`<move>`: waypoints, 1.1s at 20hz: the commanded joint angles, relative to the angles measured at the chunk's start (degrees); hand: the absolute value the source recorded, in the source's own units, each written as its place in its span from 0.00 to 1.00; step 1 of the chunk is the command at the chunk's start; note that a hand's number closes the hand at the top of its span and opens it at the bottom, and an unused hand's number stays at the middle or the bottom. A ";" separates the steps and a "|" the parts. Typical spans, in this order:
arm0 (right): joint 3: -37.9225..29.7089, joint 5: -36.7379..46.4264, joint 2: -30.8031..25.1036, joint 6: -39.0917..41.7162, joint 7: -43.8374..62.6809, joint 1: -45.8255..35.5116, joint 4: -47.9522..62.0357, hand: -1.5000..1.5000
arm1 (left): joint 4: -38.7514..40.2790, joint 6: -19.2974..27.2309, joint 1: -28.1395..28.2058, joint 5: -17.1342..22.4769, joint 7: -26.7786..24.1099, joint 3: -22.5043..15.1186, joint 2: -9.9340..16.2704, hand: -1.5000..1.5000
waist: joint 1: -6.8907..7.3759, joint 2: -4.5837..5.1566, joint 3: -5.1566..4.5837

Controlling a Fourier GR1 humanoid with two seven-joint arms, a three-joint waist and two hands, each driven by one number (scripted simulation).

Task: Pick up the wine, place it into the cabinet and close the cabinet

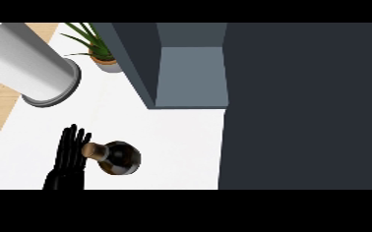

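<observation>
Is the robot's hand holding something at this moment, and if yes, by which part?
Nothing is clearly held. The left hand has straight fingers beside the wine bottle, at its cork end; whether they touch cannot be told.

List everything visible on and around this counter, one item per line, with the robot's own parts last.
wine bottle: one, dark glass with a tan cork top, standing on the counter at lower left, seen from above.
cabinet: one, dark grey-blue, open, its lighter shelf showing, at upper centre.
cabinet door: one, dark, swung open, filling the right side.
potted plant: one, green leaves in a small pot, upper left beside the cabinet.
cylinder: one, large, light grey, at far left.
counter: one, white top.
left hand: one, black, fingers straight, just left of the bottle's cork.
</observation>
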 commanded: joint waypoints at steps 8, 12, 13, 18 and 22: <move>0.14 -2.98 0.38 -1.87 5.87 0.33 -9.72 0.00 | 13.08 -4.10 -4.11 -1.48 -8.17 1.10 -2.93 0.00 | 0.10 0.05 0.00; -1.50 -5.23 0.39 -0.85 4.76 0.95 -8.81 0.00 | 10.79 -4.91 -0.83 -1.51 -8.09 0.36 -2.86 0.00 | 0.24 0.02 0.03; 2.35 -1.52 2.29 -1.64 4.08 3.23 -11.32 0.00 | 13.30 -4.55 -3.84 -0.47 -6.45 2.61 -2.21 0.00 | -0.03 0.00 0.02; 1.10 -3.34 1.54 -0.49 4.58 4.38 -13.40 0.00 | 18.93 -6.06 -5.24 -0.58 -10.01 3.82 -3.25 0.00 | -0.30 -0.07 0.01; 0.46 -3.37 0.88 -1.91 7.08 0.33 -10.90 0.00 | 24.89 -8.33 -9.77 -0.02 -10.27 4.39 -4.20 0.00 | -0.19 0.04 -0.02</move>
